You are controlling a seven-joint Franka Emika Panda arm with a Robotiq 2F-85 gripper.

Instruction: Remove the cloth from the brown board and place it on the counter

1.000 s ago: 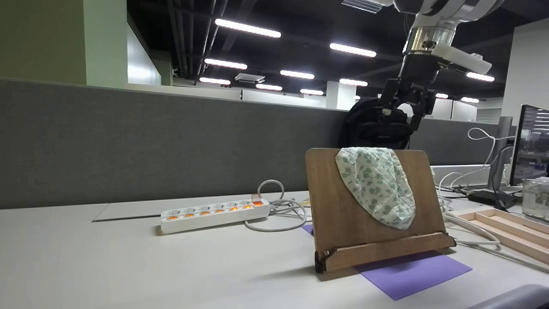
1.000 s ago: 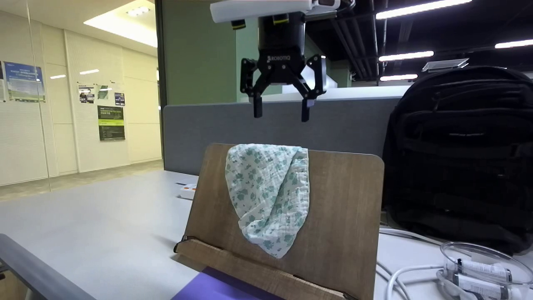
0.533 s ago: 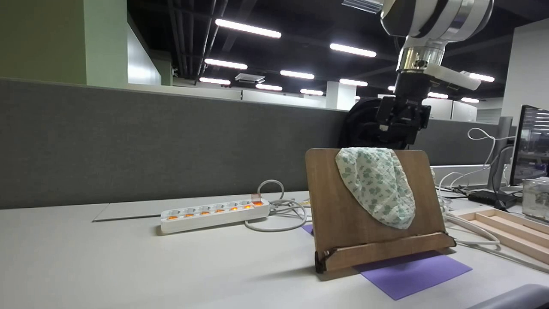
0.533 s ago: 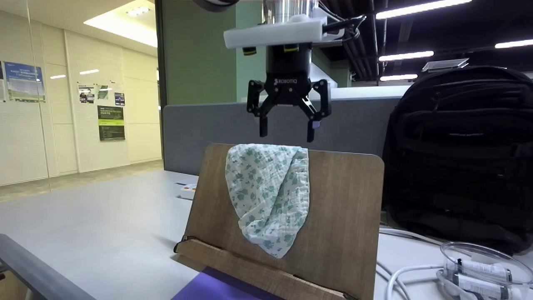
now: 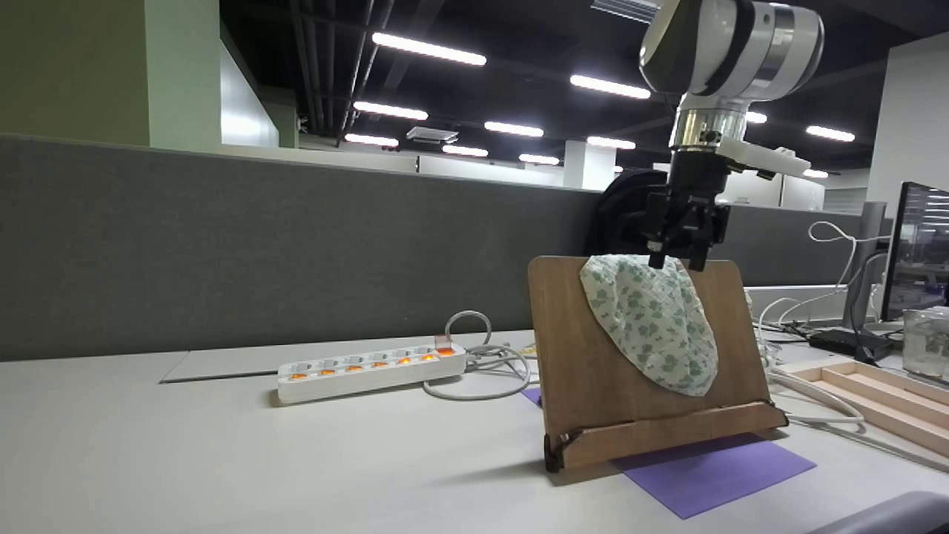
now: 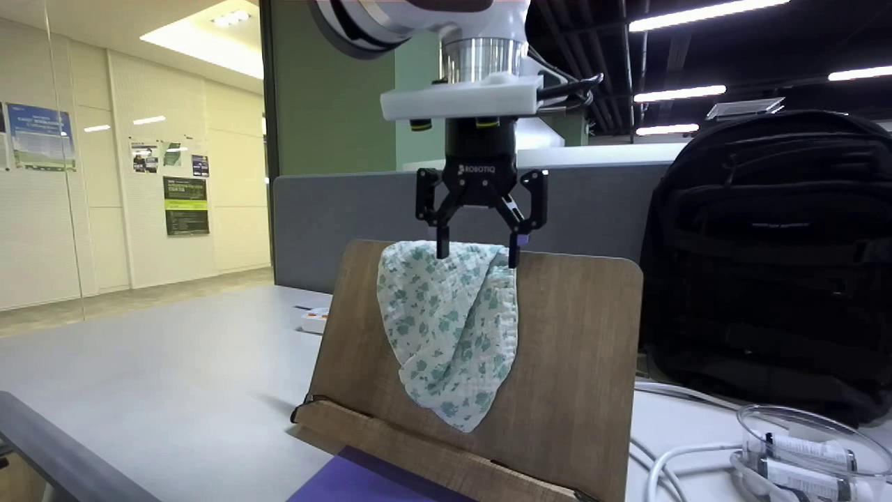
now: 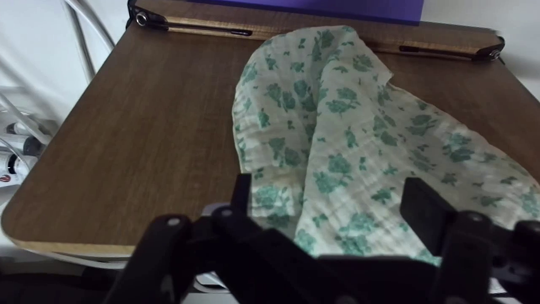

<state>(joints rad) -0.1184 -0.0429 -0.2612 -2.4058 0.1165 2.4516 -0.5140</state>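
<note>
The cloth (image 5: 652, 326), pale with green flowers, hangs over the top edge of the upright brown board (image 5: 574, 363). In an exterior view the cloth (image 6: 446, 335) covers the left-middle of the board (image 6: 571, 335). The white-grey counter (image 5: 296, 460) lies under the board. My gripper (image 5: 676, 263) is open and empty, pointing down at the board's top edge. In an exterior view its fingertips (image 6: 479, 259) overlap the upper cloth; contact cannot be told. In the wrist view the open fingers (image 7: 329, 185) span part of the cloth (image 7: 346, 118). The cloth's back part is hidden.
A purple sheet (image 5: 715, 475) lies under the board. A white power strip (image 5: 371, 374) and cables are beside it. A black backpack (image 6: 780, 265), a clear container (image 6: 815, 453), a light wooden tray (image 5: 882, 400) and a monitor (image 5: 919, 252) stand nearby. A grey partition (image 5: 296, 252) backs the counter.
My gripper has come down from above the board to the level of its top edge, staying open. The cloth and board have not moved.
</note>
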